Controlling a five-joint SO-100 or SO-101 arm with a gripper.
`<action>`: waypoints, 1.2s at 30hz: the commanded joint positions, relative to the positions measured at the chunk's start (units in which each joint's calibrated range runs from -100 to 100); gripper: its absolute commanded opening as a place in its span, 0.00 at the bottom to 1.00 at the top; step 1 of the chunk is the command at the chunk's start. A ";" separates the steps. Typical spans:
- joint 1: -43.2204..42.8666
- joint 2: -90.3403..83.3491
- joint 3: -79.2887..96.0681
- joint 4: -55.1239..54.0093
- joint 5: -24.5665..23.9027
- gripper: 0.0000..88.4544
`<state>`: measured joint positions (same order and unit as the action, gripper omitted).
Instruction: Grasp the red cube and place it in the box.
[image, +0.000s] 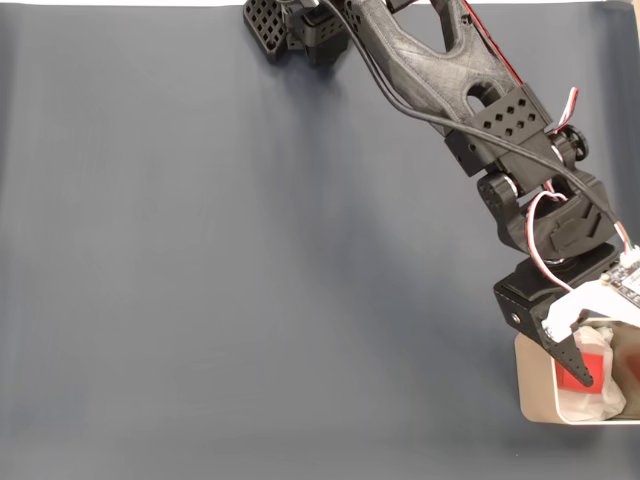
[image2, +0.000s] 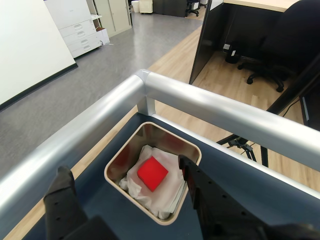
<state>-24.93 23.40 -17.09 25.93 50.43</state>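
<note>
In the wrist view, 1 dark finger sits low on the left. Next comes the box, tan with round corners, standing on the dark blue table. The red cube lies inside it on crumpled white paper, touching no finger. The other finger is to the right, by the box's rim. The gripper is spread wide and holds nothing. In the fixed view, the gripper hangs over the box at the far right.
</note>
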 joint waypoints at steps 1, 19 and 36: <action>0.00 -1.57 -2.62 -0.44 0.63 0.54; 0.21 -1.22 -2.53 -0.69 1.07 0.54; 0.64 -1.31 -2.89 -0.61 1.17 0.44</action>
<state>-24.78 23.40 -17.09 25.93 51.16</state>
